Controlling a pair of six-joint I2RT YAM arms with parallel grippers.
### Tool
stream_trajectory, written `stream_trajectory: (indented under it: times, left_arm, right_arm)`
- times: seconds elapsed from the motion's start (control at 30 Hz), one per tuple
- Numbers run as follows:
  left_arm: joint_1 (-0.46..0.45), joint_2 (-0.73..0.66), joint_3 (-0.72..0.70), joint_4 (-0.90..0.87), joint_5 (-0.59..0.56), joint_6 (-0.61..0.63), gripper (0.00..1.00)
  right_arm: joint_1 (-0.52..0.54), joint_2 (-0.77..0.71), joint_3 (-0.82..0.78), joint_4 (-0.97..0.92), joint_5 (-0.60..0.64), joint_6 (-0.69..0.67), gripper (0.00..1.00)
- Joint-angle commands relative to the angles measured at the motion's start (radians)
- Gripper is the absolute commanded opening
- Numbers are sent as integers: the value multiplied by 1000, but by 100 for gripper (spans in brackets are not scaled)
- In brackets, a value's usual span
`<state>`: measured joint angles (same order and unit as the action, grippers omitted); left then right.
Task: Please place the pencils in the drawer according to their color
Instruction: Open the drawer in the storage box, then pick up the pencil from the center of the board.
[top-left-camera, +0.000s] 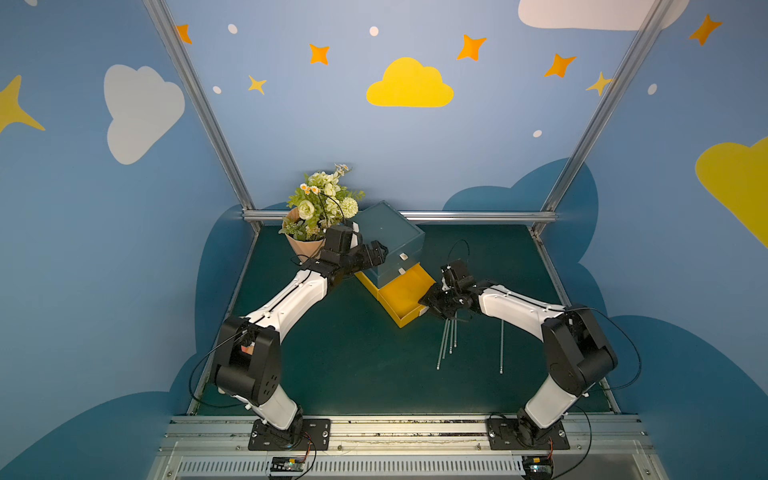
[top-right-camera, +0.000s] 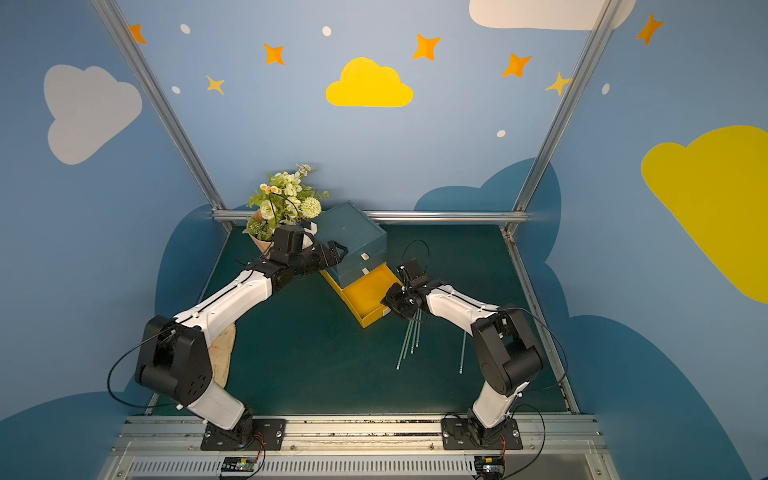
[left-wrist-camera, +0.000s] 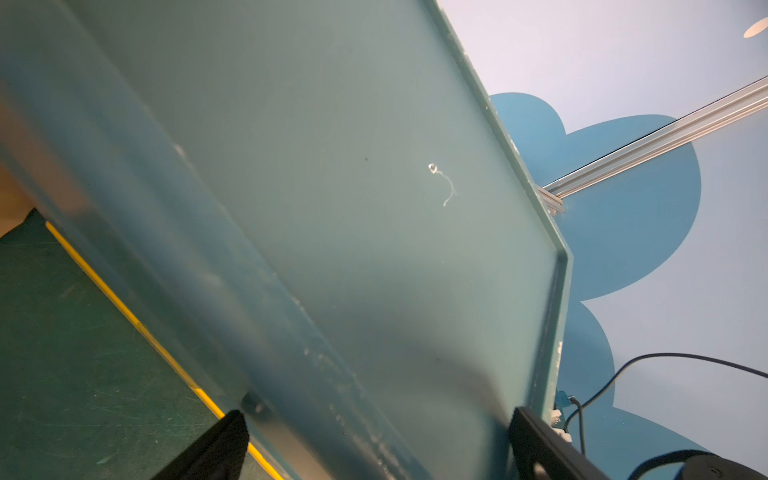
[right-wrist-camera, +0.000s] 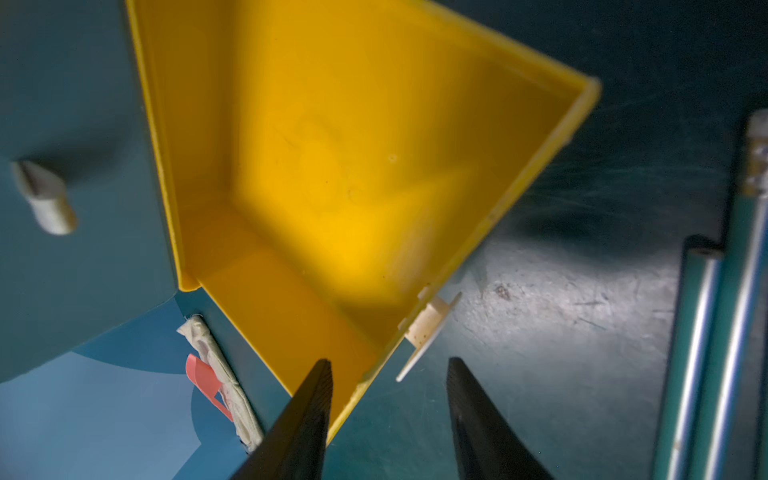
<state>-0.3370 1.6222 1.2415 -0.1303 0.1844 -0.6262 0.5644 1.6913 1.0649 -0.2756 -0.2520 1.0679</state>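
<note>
Five pencils (top-left-camera: 451, 340) loose | one yellow drawer (top-left-camera: 401, 297) open | right end effector (right-wrist-camera: 388, 363) spread, empty | left end effector (top-left-camera: 380, 252) spread against cabinet (top-left-camera: 388, 226)

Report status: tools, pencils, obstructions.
Left tool astride cabinet, grip unclear. Right tool open, empty, at yellow drawer corner. Drawer empty; pencils on mat, ends under right tool.

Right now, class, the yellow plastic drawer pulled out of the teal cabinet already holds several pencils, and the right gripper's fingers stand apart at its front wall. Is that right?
No: the right wrist view shows the yellow plastic drawer empty; the pale pencils lie on the green mat beside it. The rest is right.
</note>
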Motion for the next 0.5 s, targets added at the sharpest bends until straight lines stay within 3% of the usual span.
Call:
stream_trajectory:
  times: [0.0, 0.47]
  left_arm:
    - [-9, 43, -30, -124, -10, 22, 100]
    - [-10, 36, -25, -130, -8, 24, 100]
  right_arm:
    - [-4, -37, 26, -55, -13, -51, 52]
    - [0, -210, -33, -293, 126, -193, 47]
